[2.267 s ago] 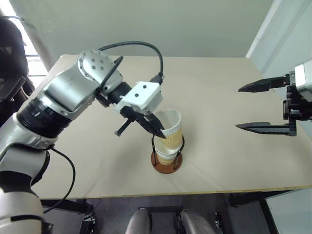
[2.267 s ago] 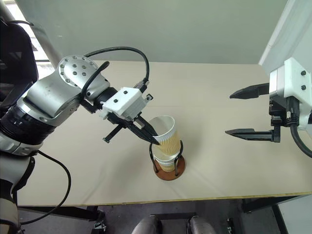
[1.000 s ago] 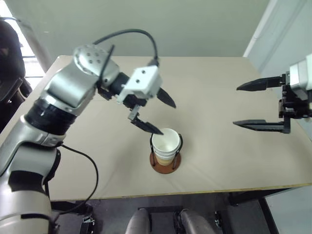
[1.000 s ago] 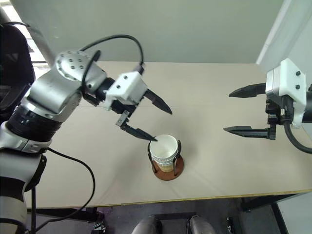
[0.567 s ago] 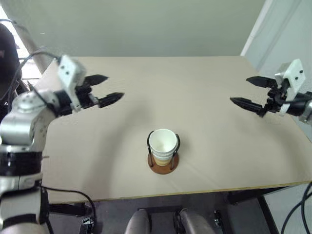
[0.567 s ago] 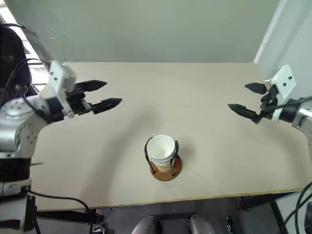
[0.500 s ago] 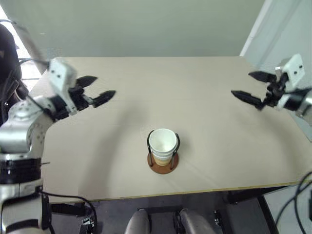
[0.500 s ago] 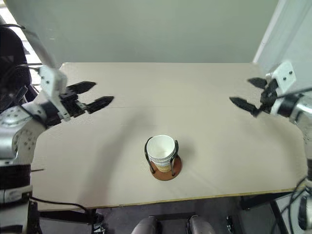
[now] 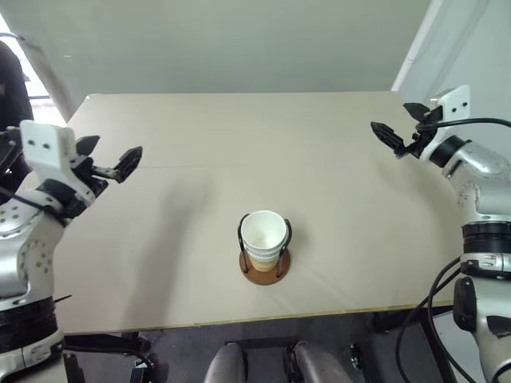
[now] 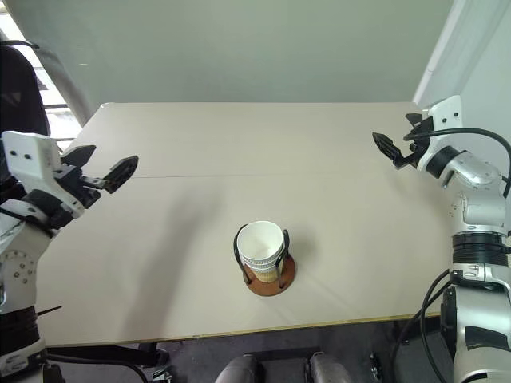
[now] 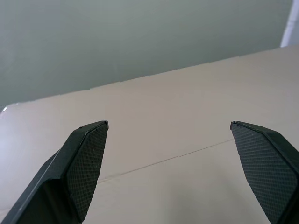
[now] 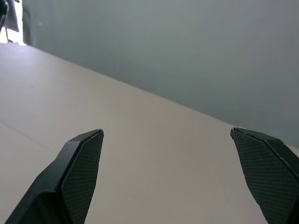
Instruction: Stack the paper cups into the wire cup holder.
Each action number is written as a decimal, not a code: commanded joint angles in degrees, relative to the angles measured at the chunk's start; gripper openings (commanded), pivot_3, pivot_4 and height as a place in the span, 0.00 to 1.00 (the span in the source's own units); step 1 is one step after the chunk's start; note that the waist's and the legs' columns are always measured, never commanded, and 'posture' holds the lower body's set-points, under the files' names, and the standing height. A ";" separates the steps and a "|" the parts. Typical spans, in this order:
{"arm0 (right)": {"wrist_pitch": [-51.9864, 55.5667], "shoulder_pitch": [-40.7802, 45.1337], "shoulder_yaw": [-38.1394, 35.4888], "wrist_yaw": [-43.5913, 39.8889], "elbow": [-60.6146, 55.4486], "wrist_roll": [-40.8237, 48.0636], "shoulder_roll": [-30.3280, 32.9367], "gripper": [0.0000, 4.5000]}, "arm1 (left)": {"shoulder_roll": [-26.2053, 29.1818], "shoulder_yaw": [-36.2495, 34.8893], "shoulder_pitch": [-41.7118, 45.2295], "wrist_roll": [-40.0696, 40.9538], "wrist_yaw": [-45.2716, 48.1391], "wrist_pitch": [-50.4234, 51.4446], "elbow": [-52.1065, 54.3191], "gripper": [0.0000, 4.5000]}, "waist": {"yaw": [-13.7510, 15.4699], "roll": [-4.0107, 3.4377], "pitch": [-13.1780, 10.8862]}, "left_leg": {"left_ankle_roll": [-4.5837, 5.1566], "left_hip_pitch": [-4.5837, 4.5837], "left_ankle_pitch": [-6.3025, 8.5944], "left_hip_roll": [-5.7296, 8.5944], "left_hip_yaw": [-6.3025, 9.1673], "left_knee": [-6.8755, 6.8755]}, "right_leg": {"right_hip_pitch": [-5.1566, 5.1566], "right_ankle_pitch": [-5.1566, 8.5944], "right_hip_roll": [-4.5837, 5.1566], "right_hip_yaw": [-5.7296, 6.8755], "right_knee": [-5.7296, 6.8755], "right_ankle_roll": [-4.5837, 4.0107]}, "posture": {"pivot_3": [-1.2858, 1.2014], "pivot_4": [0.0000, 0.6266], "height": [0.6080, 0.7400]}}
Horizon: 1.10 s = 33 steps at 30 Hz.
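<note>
Both grippers, left [image 9: 108,159] and right [image 9: 403,132], are wide open and empty, well apart from the paper cups [image 9: 264,238]. These sit nested inside the wire cup holder [image 9: 264,266] near the table's [image 9: 239,136] front edge. Such cups are probably light and easily crushed, so any grip should be gentle, at the rim.

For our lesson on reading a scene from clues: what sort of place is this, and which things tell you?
Probably an indoor robot test room, not a home: one plain beige table against bare grey-green walls, carrying just paper cups nested in a wire cup holder.
</note>
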<state>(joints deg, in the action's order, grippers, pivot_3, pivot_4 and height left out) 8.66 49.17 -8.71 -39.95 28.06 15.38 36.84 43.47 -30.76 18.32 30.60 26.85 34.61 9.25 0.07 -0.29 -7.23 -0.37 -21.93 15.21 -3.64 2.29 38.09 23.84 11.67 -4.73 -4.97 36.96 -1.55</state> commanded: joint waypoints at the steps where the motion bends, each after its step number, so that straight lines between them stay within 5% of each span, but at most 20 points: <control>1: -3.11 2.70 -1.94 0.96 0.46 -0.05 -0.02 1.00 | -0.21 -2.88 -0.55 1.17 -1.46 -0.01 3.17 1.00 | 0.02 0.00 0.00 | 0.00 0.00 0.00 -0.02 0.01 -0.02 | 0.00 0.00 -0.01 0.01 0.00 -0.01 | 0.52 0.24 1.00; 33: -10.81 10.33 -1.47 9.62 10.58 -3.50 -4.89 1.00 | -4.49 -0.12 -4.87 -4.54 -7.61 -5.91 8.45 1.00 | -0.25 0.02 -0.03 | 0.00 0.00 0.01 -0.07 -0.02 -0.18 | 0.10 -0.18 0.00 0.03 -0.02 -0.34 | 0.52 0.24 1.00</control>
<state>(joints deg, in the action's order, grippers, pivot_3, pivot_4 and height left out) -1.62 58.16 -8.95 -31.14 40.32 11.94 31.58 38.61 -30.35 13.25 26.61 19.38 29.92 16.85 -0.17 -0.27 -7.26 -0.36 -21.94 15.22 -3.71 2.26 37.91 23.95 11.49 -4.74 -4.94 36.94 -1.89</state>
